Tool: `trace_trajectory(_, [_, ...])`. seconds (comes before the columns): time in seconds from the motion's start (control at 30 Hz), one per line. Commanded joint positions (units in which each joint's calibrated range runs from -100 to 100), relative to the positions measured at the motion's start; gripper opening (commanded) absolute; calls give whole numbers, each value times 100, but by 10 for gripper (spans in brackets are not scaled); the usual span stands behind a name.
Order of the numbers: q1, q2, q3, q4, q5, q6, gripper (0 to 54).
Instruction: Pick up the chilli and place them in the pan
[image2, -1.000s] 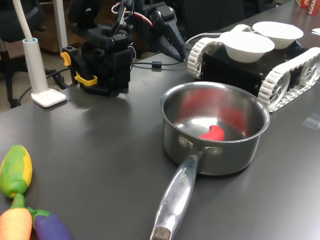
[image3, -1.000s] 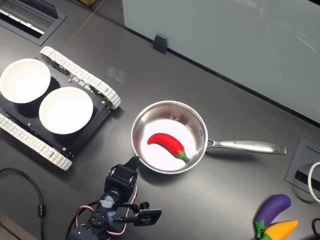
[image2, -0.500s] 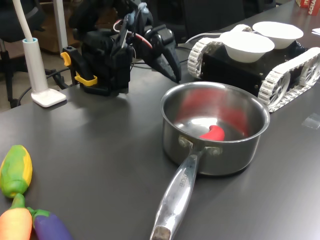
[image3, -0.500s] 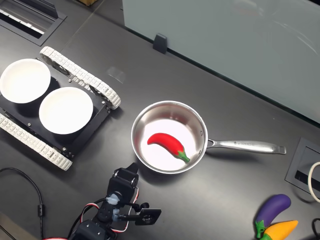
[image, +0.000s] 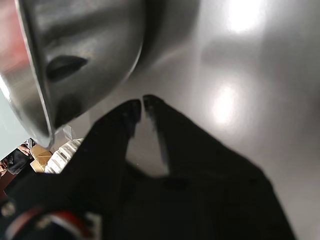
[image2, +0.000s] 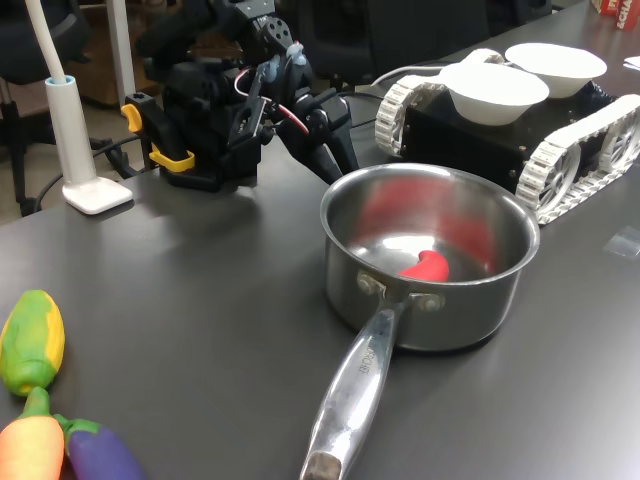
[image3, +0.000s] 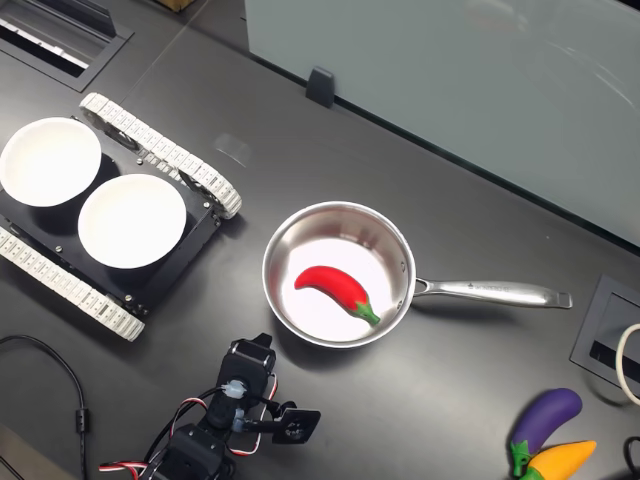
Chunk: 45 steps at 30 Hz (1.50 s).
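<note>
I see the chilli (image3: 336, 288) lying inside the pan (image3: 290, 240). My gripper (image: 139, 103) sits empty, jaws almost together, near the rim; swinging carelessly could knock the pan across the tabletop (image2: 200, 290).

Steel pan (image2: 430, 262) sits at centre right of the frame, its long handle running to the bottom edge, red chilli (image2: 426, 266) lying inside on the bottom. Black arm at upper left, gripper (image2: 338, 160) pointing down beside the pan's far rim, fingers close together, holding nothing. Corn (image2: 31, 341), carrot (image2: 30, 447) and eggplant (image2: 97, 453) lower left; two white bowls (image2: 495, 90) on a tracked vehicle (image2: 520, 140) upper right.
</note>
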Motion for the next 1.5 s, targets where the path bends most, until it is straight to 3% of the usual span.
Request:
trace_trajectory(0.0, [-74,-83,162,-655,-29,-78,0])
trace_trajectory(0.23, [-166,-83,589,-962,39,-78,0])
trace_trajectory(1.17, [41,-92,616,-988,-98,-69,17])
trace_trajectory(1.47, [41,-92,616,-997,-98,-69,0])
